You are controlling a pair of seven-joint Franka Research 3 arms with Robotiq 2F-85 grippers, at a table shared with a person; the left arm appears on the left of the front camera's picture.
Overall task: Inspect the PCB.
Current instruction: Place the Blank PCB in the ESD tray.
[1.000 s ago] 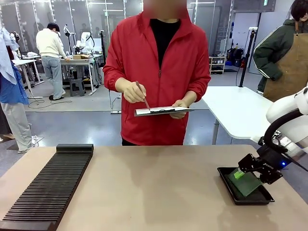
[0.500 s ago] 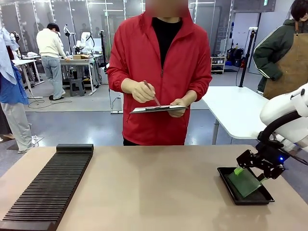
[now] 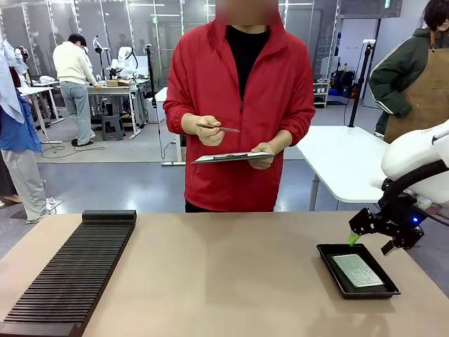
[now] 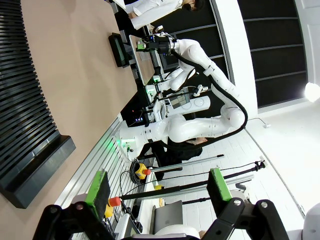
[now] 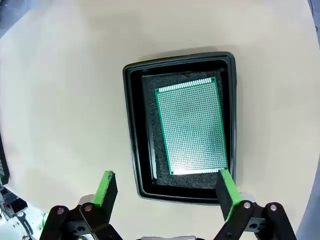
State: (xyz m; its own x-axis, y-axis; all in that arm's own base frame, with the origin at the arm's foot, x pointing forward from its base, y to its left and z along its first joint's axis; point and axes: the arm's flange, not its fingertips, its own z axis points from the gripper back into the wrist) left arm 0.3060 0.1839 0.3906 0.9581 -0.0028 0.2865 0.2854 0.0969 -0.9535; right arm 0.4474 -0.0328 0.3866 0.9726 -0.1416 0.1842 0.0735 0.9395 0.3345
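Front view: the PCB (image 3: pixel 358 270) lies flat in the black tray (image 3: pixel 330 265) at the near right of the table, with the right gripper (image 3: pixel 370 238) hovering just above its far edge, jaws open and empty. The person (image 3: pixel 238 105) stands at the far side with a clipboard (image 3: pixel 231 157) and pen; the slotted rack (image 3: pixel 70 274) is well left, out of the way.

Left wrist view: the left gripper (image 4: pixel 157 187) hangs open, holding nothing.

Right wrist view: board sits inside the tray (image 5: pixel 131 125), so I'd say any pick needs care with the rim.
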